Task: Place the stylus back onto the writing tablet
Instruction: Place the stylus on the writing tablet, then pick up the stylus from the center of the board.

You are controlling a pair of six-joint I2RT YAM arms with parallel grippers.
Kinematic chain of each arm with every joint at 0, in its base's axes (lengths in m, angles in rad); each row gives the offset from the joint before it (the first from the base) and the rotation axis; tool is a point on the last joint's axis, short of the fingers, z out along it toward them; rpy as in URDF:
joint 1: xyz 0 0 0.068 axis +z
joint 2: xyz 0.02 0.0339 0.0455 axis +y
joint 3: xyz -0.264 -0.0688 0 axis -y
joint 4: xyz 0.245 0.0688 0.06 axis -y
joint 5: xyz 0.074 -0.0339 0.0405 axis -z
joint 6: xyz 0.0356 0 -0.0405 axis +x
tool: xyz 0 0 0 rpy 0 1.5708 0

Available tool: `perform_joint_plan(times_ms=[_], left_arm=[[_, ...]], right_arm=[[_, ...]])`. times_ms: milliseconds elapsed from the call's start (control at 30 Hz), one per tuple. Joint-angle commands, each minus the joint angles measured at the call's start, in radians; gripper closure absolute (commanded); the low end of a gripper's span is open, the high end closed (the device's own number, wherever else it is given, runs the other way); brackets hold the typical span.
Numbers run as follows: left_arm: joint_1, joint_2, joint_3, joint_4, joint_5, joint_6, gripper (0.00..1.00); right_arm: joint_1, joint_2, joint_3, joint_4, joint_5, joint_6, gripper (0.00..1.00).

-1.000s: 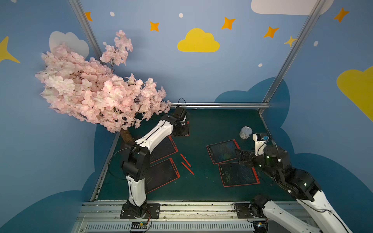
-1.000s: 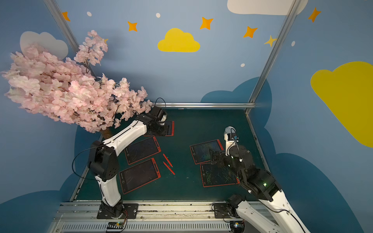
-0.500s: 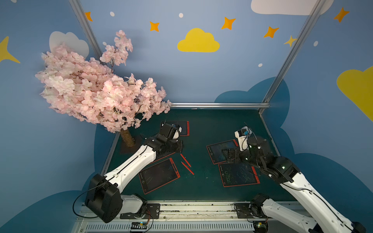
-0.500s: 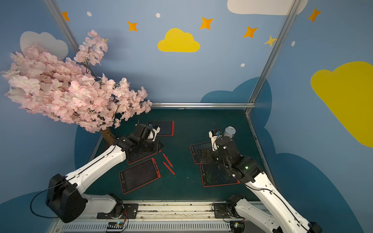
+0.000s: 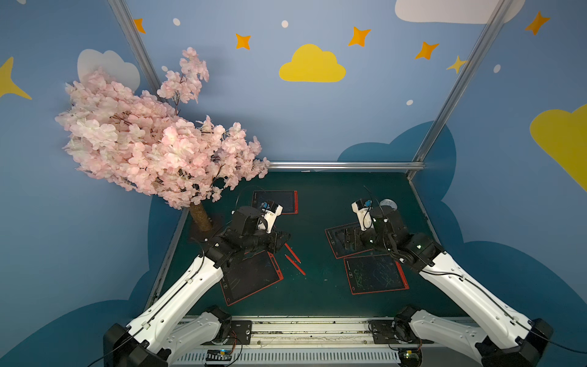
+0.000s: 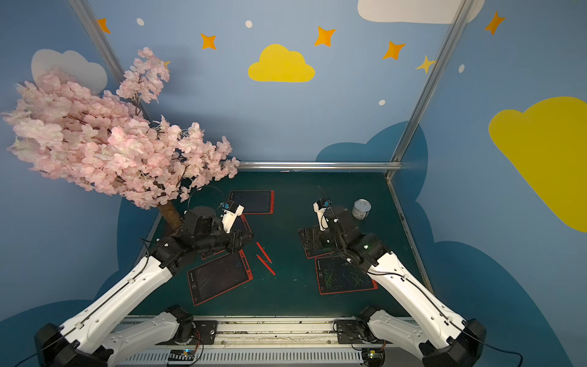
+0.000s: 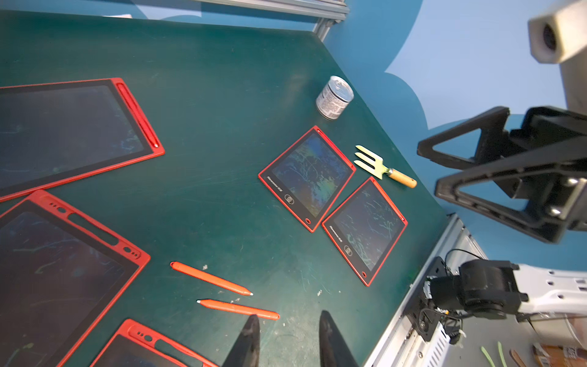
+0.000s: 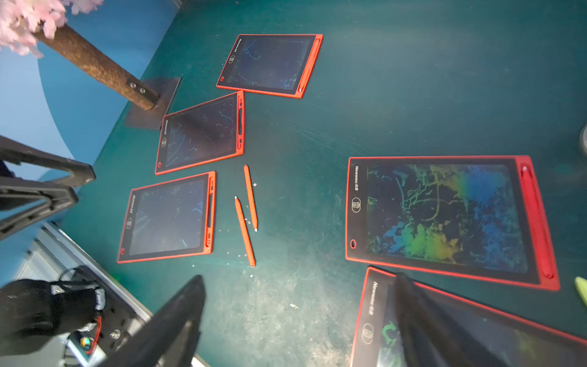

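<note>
Two styluses lie loose on the green table (image 5: 333,197), the far stylus (image 8: 250,197) and the near stylus (image 8: 244,232), just beside each other and not touching. Five tablets, count them! Three are on the left: the far-left tablet (image 8: 270,63) with a pen docked in its slot, and the middle-left tablet (image 8: 200,133) and near-left tablet (image 8: 168,216) with empty slots. Two are on the right: the far-right tablet (image 7: 309,178), pen docked, and the near-right tablet (image 7: 365,230). The left gripper (image 7: 288,319) has its jaws parted and empty, tips close to the near stylus. The right gripper (image 8: 298,279) is spread wide and empty over the near-right tablet. Add one can (image 7: 335,97), one garden fork (image 7: 381,166) and one blossom tree (image 5: 152,143).
</note>
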Motion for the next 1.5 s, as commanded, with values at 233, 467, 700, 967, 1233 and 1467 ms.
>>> perform_joint_plan(times_ms=[233,467,700,967,1233,1467], left_arm=[[0.004,-0.166,-0.098,-0.011,-0.027,0.053,0.64],[0.003,-0.211,-0.107,-0.028,0.06,0.106,0.61],[0.006,-0.23,-0.122,-0.012,0.084,0.137,0.56],[0.017,-0.229,-0.124,-0.015,0.101,0.147,0.07],[0.02,-0.261,-0.128,-0.021,0.09,0.15,0.01],[0.021,-0.273,-0.139,-0.005,0.104,0.144,0.01]], right_arm=[[0.036,0.126,-0.038,0.131,-0.188,-0.013,0.5],[0.12,0.271,0.002,0.136,-0.196,-0.046,0.54],[0.197,0.382,0.028,0.174,-0.158,-0.021,0.55],[0.21,0.604,0.215,-0.024,-0.17,-0.02,0.61],[0.207,0.763,0.314,-0.027,-0.219,-0.034,0.66],[0.209,0.862,0.364,-0.02,-0.208,-0.021,0.76]])
